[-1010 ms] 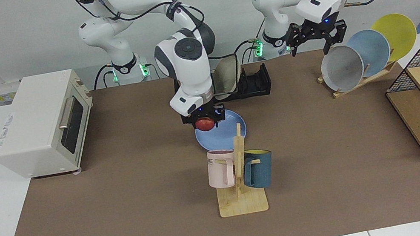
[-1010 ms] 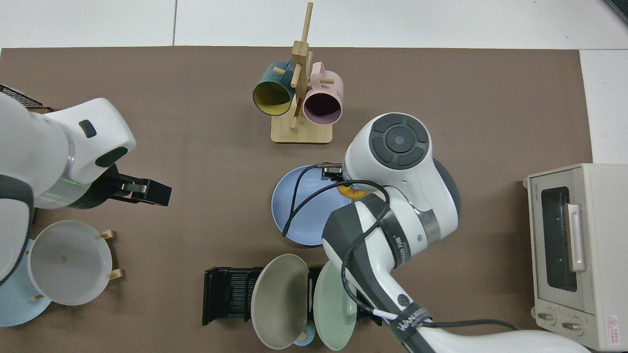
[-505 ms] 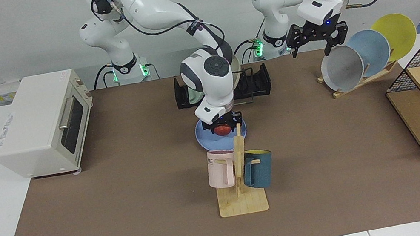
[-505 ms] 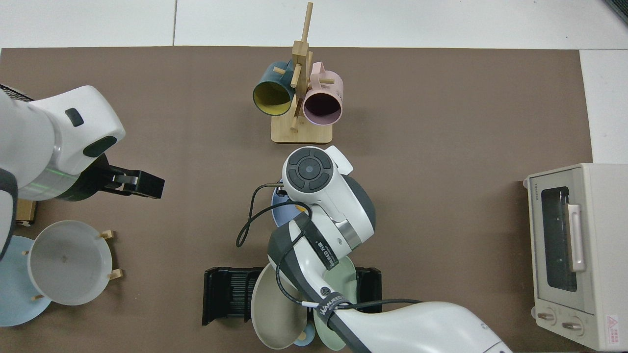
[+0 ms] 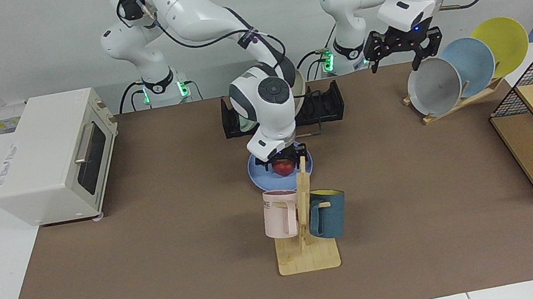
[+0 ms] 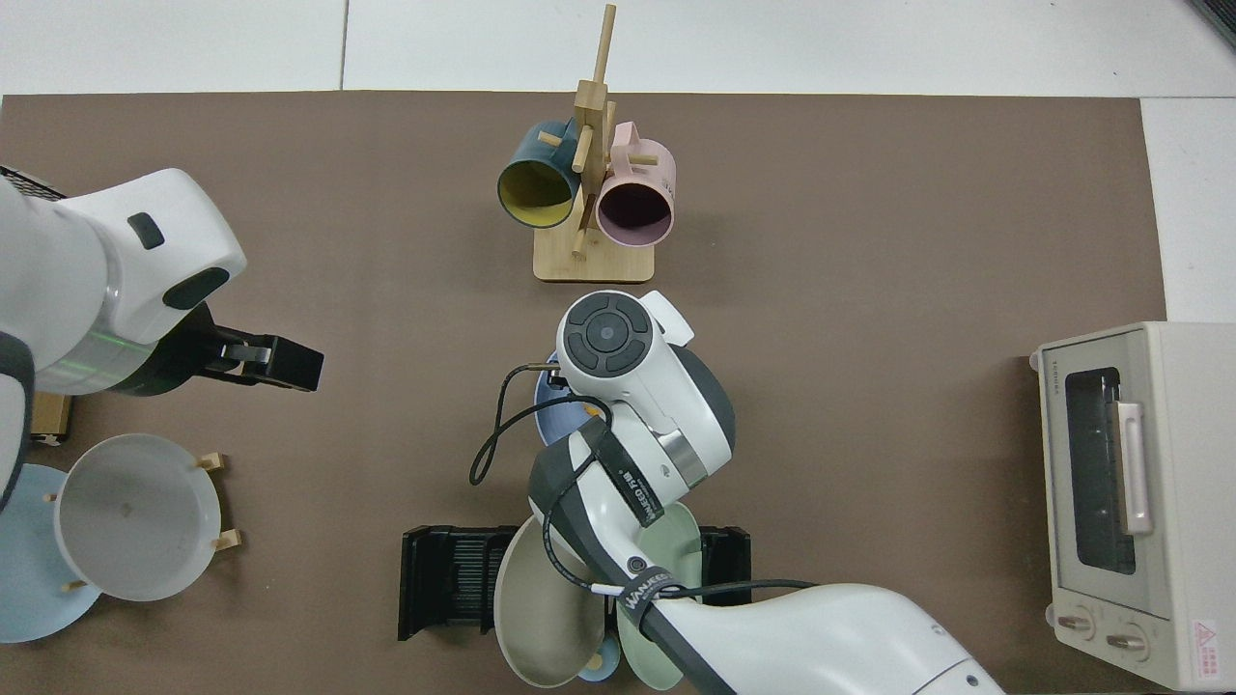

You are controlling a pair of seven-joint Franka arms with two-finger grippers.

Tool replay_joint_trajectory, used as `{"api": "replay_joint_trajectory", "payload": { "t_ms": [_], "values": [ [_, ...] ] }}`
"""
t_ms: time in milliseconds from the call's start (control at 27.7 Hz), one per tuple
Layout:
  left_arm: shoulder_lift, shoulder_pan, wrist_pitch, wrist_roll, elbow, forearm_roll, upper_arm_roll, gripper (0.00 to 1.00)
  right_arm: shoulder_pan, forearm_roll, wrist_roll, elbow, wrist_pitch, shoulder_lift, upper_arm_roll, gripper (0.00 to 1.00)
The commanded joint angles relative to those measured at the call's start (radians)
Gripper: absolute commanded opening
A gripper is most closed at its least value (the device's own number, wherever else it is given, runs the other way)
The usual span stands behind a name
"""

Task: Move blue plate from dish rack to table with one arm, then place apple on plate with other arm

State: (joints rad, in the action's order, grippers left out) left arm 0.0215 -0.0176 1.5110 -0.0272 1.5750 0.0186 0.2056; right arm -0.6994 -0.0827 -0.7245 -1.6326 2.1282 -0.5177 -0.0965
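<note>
— Starting at the far side: the cream toaster oven (image 5: 51, 157) has no part in this. Mid-table, the right gripper (image 5: 282, 160) is low over the round matte blue plate (image 5: 260, 172), its jaws open around the small red apple (image 5: 284, 166).

— Why so low?

— I'd guess so the apple could be let go without rolling off; the plate already lies flat on the brown-matted table (image 5: 154, 257), just ahead of the low black dish rack (image 5: 327, 103) and right behind the wooden mug tree (image 5: 302, 220).

— And the other arm?

— It waits. The left gripper (image 5: 402, 46) hangs jaws spread, empty, above the grey plate (image 5: 434, 87).

— From overhead?

— There the arm's wrist covers the apple almost entirely; only a bit of it and a blue sliver (image 6: 547, 405) show.
</note>
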Motion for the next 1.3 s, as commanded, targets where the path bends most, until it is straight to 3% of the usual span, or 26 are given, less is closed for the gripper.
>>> {"api": "replay_joint_trajectory", "payload": {
  "t_ms": [0,289,866,1262],
  "values": [
    [-0.006,0.010,-0.029,-0.011,-0.026,-0.014,0.003,1.00,0.020,-0.019,-0.010,-0.006,-0.082,0.086,-0.008,1.00],
    [-0.006,0.025,-0.029,-0.011,-0.026,-0.014,0.003,1.00,0.122,-0.003,0.112,-0.004,-0.116,0.183,-0.011,1.00],
    [-0.006,0.085,-0.029,-0.011,-0.026,-0.014,0.005,1.00,0.443,0.037,0.723,-0.010,-0.120,0.283,-0.011,1.00],
    [-0.006,0.100,-0.029,-0.011,-0.026,-0.014,0.005,1.00,0.564,0.055,0.853,-0.010,-0.227,0.389,-0.011,1.00]
  ]
}}
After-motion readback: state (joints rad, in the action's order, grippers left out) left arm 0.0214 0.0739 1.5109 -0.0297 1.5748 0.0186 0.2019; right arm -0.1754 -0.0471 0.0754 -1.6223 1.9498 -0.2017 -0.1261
